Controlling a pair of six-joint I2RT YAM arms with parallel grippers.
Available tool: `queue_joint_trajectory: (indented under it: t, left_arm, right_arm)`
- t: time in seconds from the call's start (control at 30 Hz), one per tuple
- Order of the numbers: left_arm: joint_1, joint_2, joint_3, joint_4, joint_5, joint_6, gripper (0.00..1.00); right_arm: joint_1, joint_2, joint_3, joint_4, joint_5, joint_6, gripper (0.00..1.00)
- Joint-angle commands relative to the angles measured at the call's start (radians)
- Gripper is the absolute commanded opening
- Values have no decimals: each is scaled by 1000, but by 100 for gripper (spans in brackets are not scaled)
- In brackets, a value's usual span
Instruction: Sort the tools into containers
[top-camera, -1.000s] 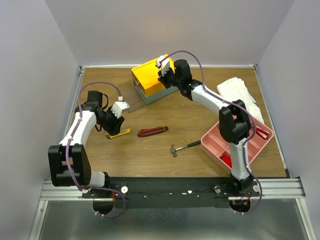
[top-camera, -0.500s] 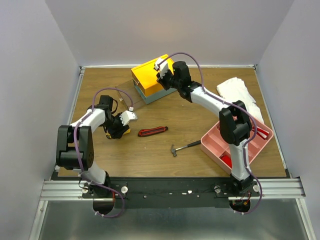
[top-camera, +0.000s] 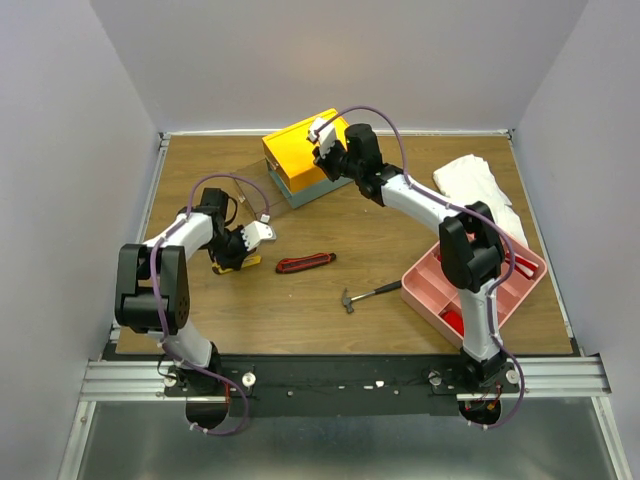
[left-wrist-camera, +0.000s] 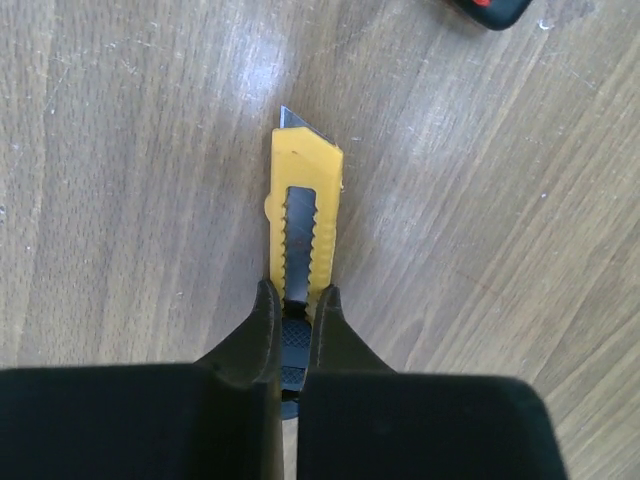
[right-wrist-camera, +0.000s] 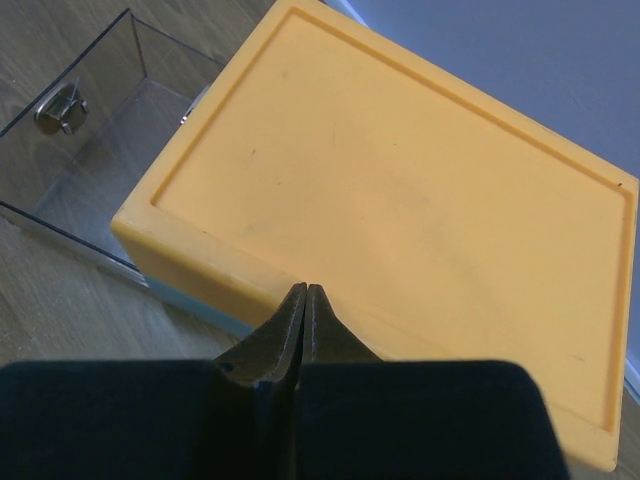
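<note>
Left gripper (left-wrist-camera: 297, 295) lowered and clamped since a second ago, now pinching rear of yellow utility knife (left-wrist-camera: 305, 200) — blade tip straight ahead of fingers, right gripper (right-wrist-camera: 304, 290) pinched together, empty, tips at near edge of yellow-topped box (right-wrist-camera: 400, 200) — clear drawer (right-wrist-camera: 90, 150) pulled out to its left.
</note>
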Motion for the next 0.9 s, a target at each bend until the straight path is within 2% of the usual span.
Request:
queue_joint_trajectory:
  t: [0.0,0.17,0.37,0.43,0.63,0.73,0.87]
  left_arm:
    - [-5,-27,52,-141,74,56,0]
    - [-5,-113,275,-228,255,-77,0]
    - [-5,-29,486,-158,419,-347,0]
    - [-4,0,512,-76,437,-435,0]
    - [14,94,540,226,365,-849,0]
    - [63,111,501,411,358,-1142,0]
    - [82,134,449,592,341,-1361,0]
  right_arm:
    - [11,22,-58,-167,32,-10,7]
    - [11,16,-64,-164,39,-12,7]
    - [12,17,-66,-164,43,-20,7]
    - [11,14,-66,-164,49,-23,7]
    - [11,-4,-87,-161,59,-39,7]
    - [11,-12,-100,-155,66,-47,7]
    - [11,-17,-109,-150,74,-53,7]
